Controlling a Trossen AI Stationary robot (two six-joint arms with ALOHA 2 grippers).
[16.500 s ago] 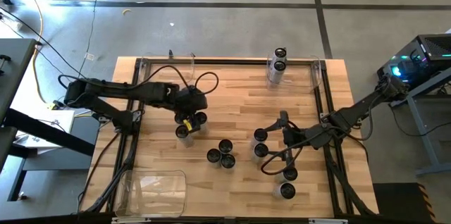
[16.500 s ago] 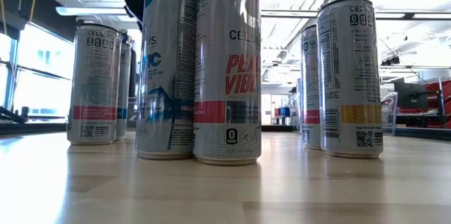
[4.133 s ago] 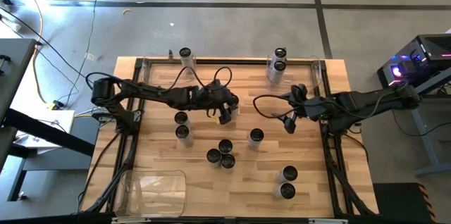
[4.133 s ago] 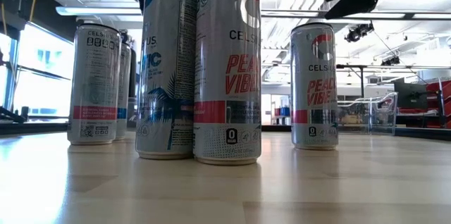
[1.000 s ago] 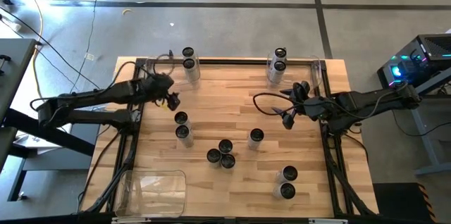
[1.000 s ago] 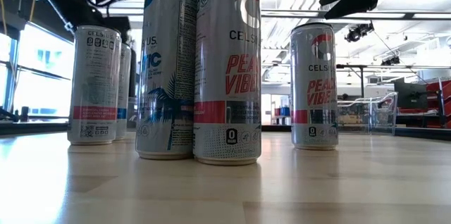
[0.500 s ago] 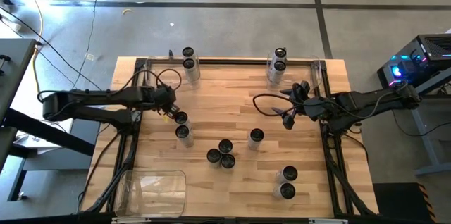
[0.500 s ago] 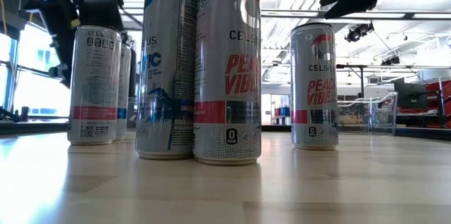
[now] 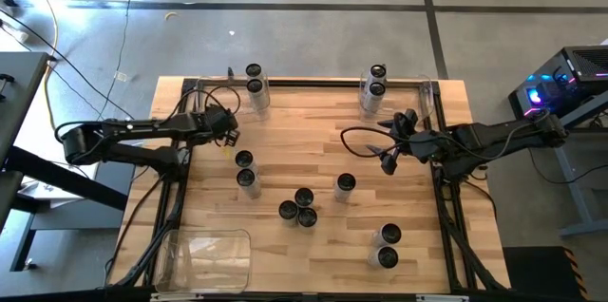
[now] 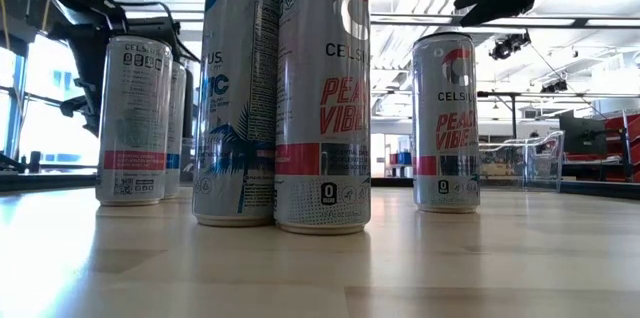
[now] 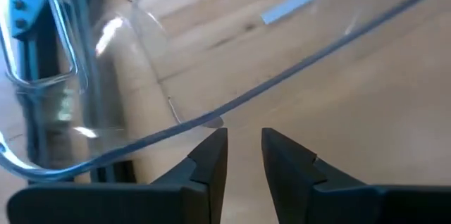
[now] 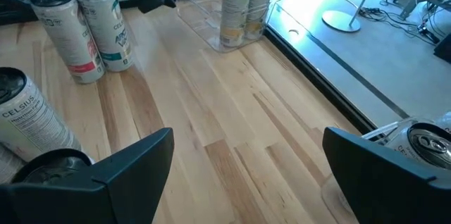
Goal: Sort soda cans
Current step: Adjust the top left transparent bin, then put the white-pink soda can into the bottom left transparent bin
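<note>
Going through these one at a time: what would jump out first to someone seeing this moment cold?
The scattered soda cans: a tight trio mid-table, a pair to its left, another pair near the front right, plus two cans each in the clear bins at the far left and far right. Both arms hold nothing: the left tool sits nearly closed by the far-left bin, the right tool hangs wide open at the right edge.

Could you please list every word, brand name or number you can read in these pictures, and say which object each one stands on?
"CELSIUS" and "PEACH VIBE": front silver-grey soda can with red lettering, partly cut off.
"CELSIUS" and "PEACH VIBE": silver-grey can standing apart to the right.
"0": small badge low on the front can.
"CELSIUS": side of the nearest silver-grey can in the right wrist view.
Blue-lettered can: letters only partly visible.
Fine print and barcodes on the far-left can: too small to read.
</note>
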